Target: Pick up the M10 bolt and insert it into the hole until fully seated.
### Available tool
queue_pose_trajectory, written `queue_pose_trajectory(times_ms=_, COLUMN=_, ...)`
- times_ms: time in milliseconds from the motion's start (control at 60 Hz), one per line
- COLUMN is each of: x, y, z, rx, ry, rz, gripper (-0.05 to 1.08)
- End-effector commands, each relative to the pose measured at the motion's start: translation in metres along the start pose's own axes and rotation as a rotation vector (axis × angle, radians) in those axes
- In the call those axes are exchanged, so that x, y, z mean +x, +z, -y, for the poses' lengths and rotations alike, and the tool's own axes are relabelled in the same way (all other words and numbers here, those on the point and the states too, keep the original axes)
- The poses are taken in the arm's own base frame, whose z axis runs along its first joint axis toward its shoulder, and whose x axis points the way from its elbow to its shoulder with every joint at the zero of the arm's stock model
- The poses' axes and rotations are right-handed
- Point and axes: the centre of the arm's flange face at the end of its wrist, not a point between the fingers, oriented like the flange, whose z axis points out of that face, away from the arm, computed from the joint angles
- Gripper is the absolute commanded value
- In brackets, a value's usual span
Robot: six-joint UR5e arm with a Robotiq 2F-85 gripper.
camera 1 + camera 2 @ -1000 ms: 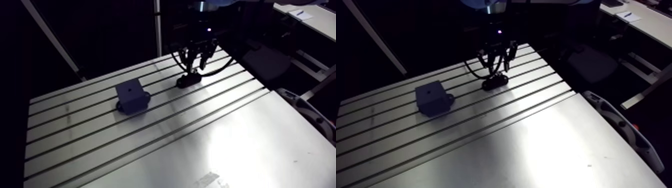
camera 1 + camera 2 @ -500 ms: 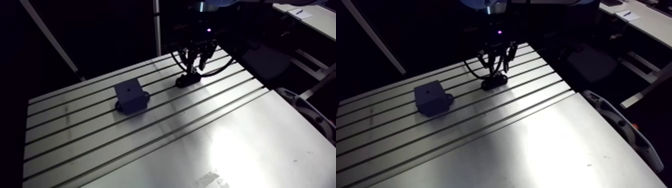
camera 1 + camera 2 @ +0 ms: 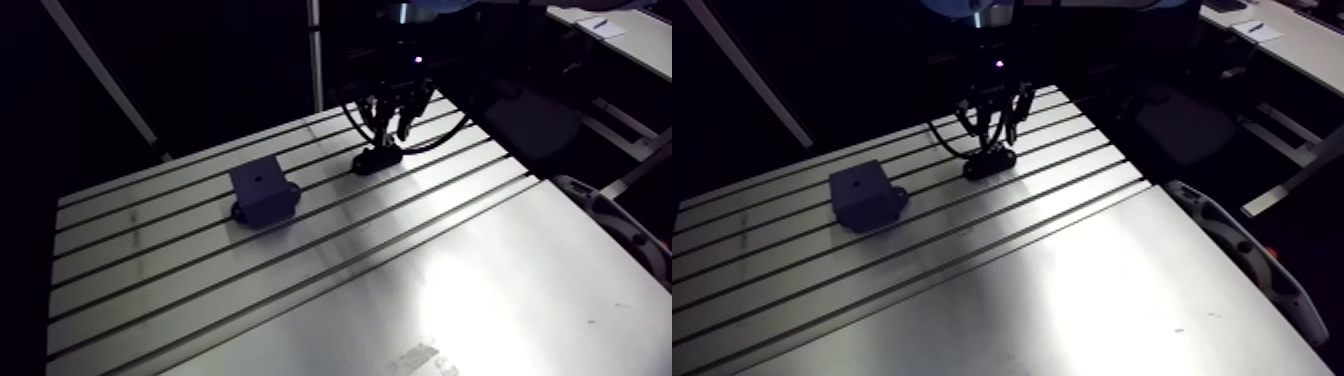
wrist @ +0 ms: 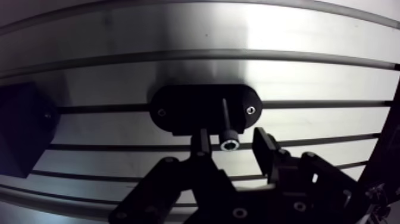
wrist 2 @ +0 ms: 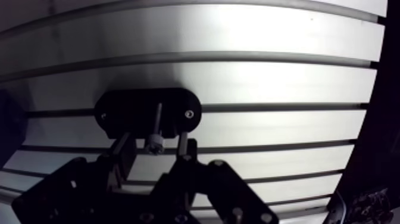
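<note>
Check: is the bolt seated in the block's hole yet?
No, the bolt stands in the oval black holder, within the open pincer, apart from the block.

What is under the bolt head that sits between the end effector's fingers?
The shank of the bolt runs down into a black oval holder sitting on the slotted table. How deep the shank goes inside the holder is hidden. The end effector is open around the head.
</note>
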Motion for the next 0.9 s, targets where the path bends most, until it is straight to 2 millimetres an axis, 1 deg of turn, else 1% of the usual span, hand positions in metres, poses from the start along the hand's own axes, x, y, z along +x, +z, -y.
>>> queue_pose_trajectory(times_ms=17, x=0.0000, y=0.0000, z=-0.0008, rx=0.000, ry=-0.001, rz=0.000, gripper=0.54)
queue_pose_trajectory(times_ms=217, x=-0.0001, y=0.0006, z=0.0003, rx=0.001, ry=-0.003, rz=0.001, gripper=0.56)
queue_pose_trajectory(times_ms=500, x=0.0001, y=0.0006, z=0.0013, rx=0.002, ry=-0.004, rz=0.000, gripper=0.61)
queue_pose_trajectory(times_ms=700, x=0.0005, y=-0.0001, z=0.0012, rx=0.001, ry=-0.003, rz=-0.001, gripper=0.62)
queue_pose_trajectory(times_ms=900, x=0.0008, y=0.0000, z=0.0022, rx=0.002, ry=-0.004, rz=-0.001, gripper=0.65)
